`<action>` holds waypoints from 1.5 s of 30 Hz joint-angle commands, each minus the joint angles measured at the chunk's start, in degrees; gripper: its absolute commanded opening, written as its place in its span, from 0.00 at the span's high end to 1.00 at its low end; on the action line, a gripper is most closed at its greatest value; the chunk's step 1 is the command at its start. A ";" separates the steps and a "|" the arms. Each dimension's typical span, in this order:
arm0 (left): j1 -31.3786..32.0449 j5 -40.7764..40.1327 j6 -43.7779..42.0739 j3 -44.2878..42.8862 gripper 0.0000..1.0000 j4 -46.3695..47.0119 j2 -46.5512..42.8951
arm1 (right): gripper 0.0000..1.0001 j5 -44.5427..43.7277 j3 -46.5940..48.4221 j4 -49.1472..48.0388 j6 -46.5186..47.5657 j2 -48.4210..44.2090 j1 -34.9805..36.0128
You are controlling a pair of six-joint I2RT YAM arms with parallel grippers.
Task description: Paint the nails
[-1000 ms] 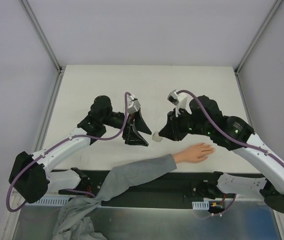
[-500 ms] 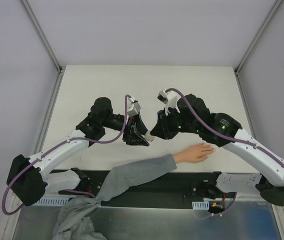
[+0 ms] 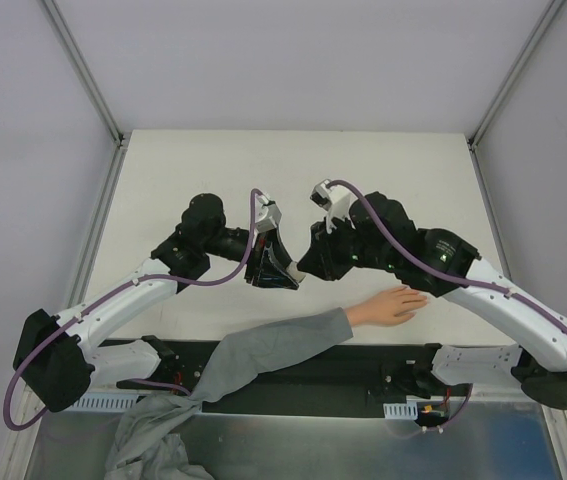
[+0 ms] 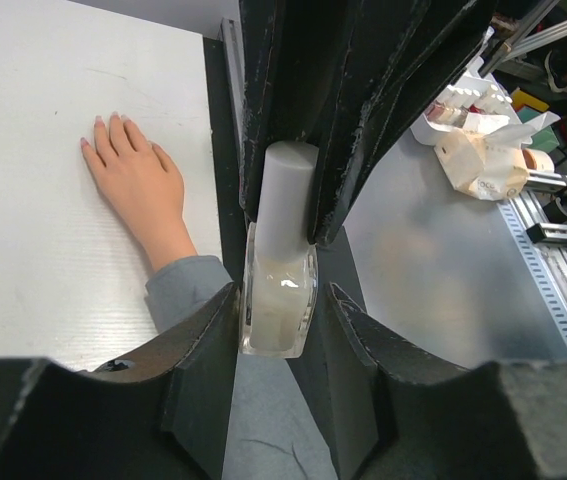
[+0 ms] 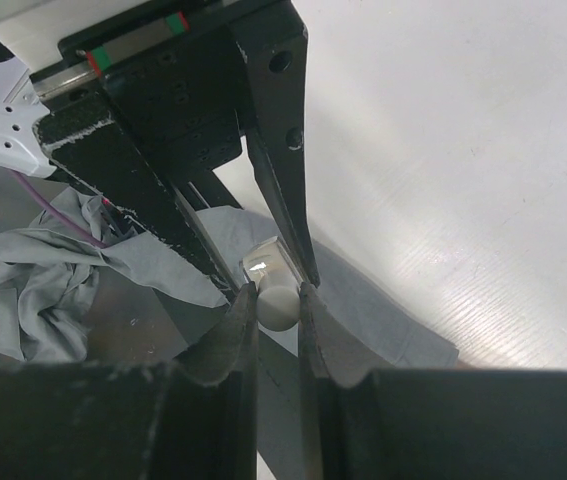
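Glass polish bottle (image 4: 278, 315), body between left gripper's closing fingers, white cap (image 4: 286, 195) pinched by right gripper (image 5: 275, 297); a weak clasp may let it twist loose, spilling before reaching the nails (image 4: 100, 121).

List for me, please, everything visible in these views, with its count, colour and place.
table: one, white, in front of the arms.
hand: one, pale peach, flat on the table near its front edge.
nails: several, tiny, pinkish, on the hand's fingertips.
sleeve: one, grey, running from the wrist off the table's front edge.
cloth: one heap, grey, below the table's front left corner.
bottle: one, clear glass with a whitish cap, held above the table by the right gripper.
cartons: several, whitish, off the table.
left gripper: one, black, fingers closing around the bottle's glass body.
right gripper: one, black, clamped on the bottle's cap.
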State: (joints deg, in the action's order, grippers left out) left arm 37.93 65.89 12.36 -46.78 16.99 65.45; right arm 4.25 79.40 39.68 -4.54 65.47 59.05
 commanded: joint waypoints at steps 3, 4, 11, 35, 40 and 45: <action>0.74 0.38 -1.37 -2.61 0.64 0.94 -1.03 | 0.99 -1.79 2.52 -2.06 -0.83 0.44 0.98; 0.65 0.47 -1.37 -2.70 0.64 0.94 -1.03 | 0.99 -1.88 2.61 -2.06 -0.91 0.53 1.07; 0.65 -0.06 -1.81 -2.87 0.73 0.32 -1.38 | 0.99 -2.23 2.34 -2.24 -1.26 1.15 1.68; 0.74 -33.37 -8.49 0.38 1.00 -6.71 -10.26 | 0.46 -36.94 14.82 0.58 -18.31 12.04 8.89; 0.74 -33.63 -8.23 0.73 1.00 -6.80 -10.87 | 0.55 -37.65 14.91 -0.83 -18.23 13.36 8.98; 0.74 -33.02 -8.14 0.64 1.00 -6.71 -11.40 | 0.62 -37.21 13.95 -2.50 -17.62 13.81 8.89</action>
State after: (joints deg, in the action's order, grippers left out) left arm 38.28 33.01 5.04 -45.98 8.84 55.83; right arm -30.85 92.03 39.83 -22.09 79.22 67.77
